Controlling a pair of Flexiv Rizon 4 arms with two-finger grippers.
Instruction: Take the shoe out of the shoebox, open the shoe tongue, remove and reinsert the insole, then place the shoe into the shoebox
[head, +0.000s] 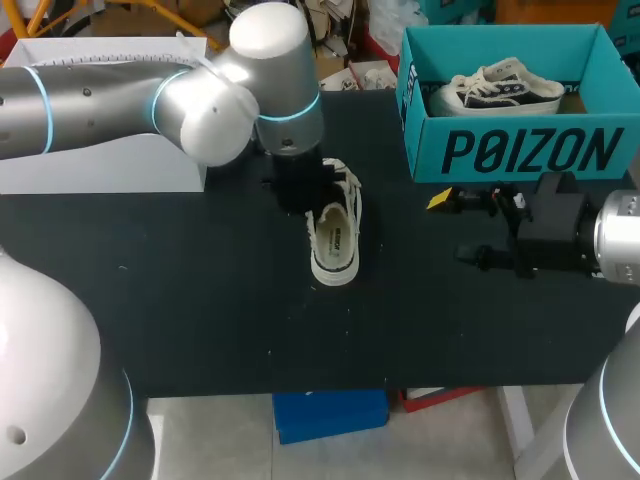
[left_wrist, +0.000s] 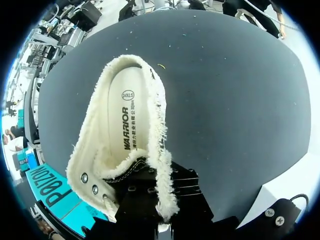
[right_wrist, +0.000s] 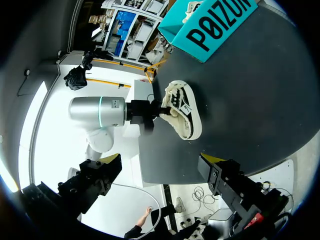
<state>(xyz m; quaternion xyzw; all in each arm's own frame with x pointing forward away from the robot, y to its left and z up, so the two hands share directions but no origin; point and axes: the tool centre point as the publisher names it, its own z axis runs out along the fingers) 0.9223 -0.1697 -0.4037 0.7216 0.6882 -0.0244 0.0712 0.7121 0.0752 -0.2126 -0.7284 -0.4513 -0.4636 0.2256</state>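
A cream low-top shoe (head: 335, 235) with a frayed rim stands on the black table (head: 200, 300), heel toward the front edge. My left gripper (head: 300, 185) is at its laced end, shut on the frayed eyelet edge beside the black tongue (left_wrist: 135, 167). The left wrist view looks into the shoe (left_wrist: 120, 125), where the printed insole (left_wrist: 127, 115) lies flat. My right gripper (head: 455, 228) hovers open and empty to the shoe's right, in front of the teal shoebox (head: 520, 150). From the right wrist, its gripper (right_wrist: 160, 172) faces the shoe (right_wrist: 182, 112) and my left arm (right_wrist: 100, 112).
A second shoe (head: 500, 90) lies inside the teal shoebox (right_wrist: 215, 27) at the back right. A white box (head: 100, 165) stands at the back left, under my left arm. Bare table stretches in front of the shoe.
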